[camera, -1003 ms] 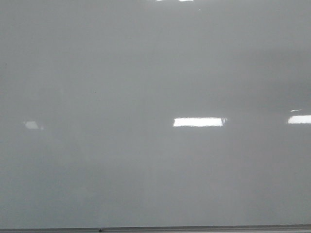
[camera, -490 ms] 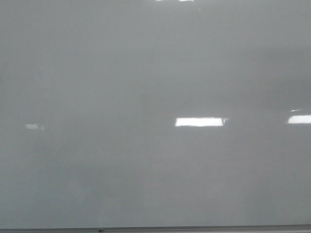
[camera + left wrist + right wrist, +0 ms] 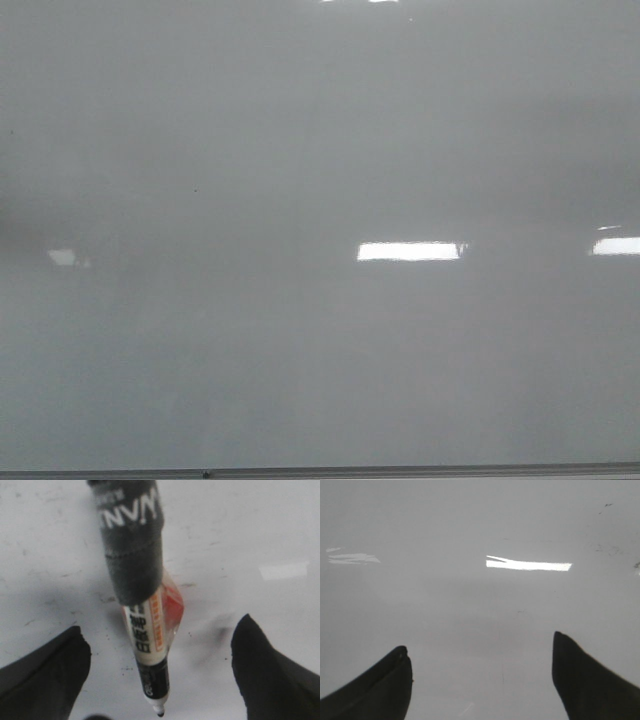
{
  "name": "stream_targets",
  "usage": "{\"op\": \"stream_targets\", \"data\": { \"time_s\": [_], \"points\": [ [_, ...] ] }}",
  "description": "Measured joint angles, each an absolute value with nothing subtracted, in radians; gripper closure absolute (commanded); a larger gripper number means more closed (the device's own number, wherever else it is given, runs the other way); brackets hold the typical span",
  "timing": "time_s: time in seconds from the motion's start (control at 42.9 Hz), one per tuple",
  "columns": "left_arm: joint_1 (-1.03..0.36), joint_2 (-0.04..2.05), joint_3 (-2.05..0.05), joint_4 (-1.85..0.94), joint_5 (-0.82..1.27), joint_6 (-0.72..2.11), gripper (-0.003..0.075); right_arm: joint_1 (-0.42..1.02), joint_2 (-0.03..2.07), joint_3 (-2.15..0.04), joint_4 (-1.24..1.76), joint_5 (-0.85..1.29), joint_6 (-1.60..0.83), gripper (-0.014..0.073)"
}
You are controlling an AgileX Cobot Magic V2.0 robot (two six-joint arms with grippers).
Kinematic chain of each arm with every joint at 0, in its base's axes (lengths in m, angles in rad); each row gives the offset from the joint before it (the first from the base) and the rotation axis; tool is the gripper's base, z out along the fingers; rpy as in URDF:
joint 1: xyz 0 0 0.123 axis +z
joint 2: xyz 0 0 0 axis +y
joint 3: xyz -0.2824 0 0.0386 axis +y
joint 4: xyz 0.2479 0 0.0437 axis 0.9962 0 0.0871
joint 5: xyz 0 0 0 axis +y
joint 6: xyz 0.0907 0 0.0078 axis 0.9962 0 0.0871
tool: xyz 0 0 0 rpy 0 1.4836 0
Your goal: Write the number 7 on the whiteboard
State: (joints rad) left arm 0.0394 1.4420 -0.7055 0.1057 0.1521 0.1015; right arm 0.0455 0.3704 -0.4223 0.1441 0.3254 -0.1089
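The whiteboard (image 3: 320,330) fills the front view as a glossy pale grey surface. No number 7 shows on it in any view. In the left wrist view a white and black marker (image 3: 150,645), wrapped in a grey strap, points tip-down at the board (image 3: 250,530), its tip (image 3: 160,713) close to the surface. My left gripper (image 3: 160,625) stands wide open, and its dark fingers (image 3: 55,670) do not touch the marker. My right gripper (image 3: 479,641) is open and empty over the board (image 3: 470,520). Neither gripper shows in the front view.
A thin grey metal edge strip (image 3: 400,470) runs along the board's lower edge. Bright rectangular light reflections (image 3: 410,251) lie on the board. Small dark specks and faint smudges (image 3: 107,600) mark the surface near the marker.
The small reflection at the left of the front view dimmed and then brightened. A faint dark shadow has appeared at the left edge. No marks have appeared on the board.
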Motion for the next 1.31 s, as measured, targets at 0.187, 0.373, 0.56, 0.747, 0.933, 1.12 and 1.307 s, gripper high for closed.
{"op": "stream_targets", "data": {
  "time_s": [0.187, 0.373, 0.56, 0.747, 0.933, 1.12, 1.307],
  "points": [
    [0.039, 1.489, -0.706, 0.108, 0.130, 0.101, 0.0344, 0.046, 0.370, -0.422, 0.144, 0.325, -0.109, 0.0000],
    [0.039, 1.496, -0.706, 0.108, 0.125, 0.101, 0.0515, 0.046, 0.371, -0.422, 0.144, 0.325, -0.109, 0.0000],
    [0.039, 1.496, -0.706, 0.108, 0.129, 0.101, 0.0619, 0.046, 0.371, -0.422, 0.144, 0.324, -0.109, 0.0000],
    [0.039, 1.449, -0.712, 0.059, 0.218, 0.101, 0.0666, 0.046, 0.371, -0.422, 0.144, 0.324, -0.109, 0.0000],
    [0.023, 1.339, -0.793, -0.030, 0.477, 0.101, 0.0701, 0.046, 0.371, -0.424, 0.144, 0.324, -0.109, 0.0000],
    [-0.115, 1.221, -0.835, -0.043, 0.603, 0.168, 0.0701, 0.046, 0.373, -0.440, 0.144, 0.369, -0.109, 0.0000],
    [-0.339, 1.096, -0.839, -0.049, 0.631, 0.268, 0.0701, 0.068, 0.417, -0.510, 0.144, 0.499, -0.109, 0.0000]
  ]
}}
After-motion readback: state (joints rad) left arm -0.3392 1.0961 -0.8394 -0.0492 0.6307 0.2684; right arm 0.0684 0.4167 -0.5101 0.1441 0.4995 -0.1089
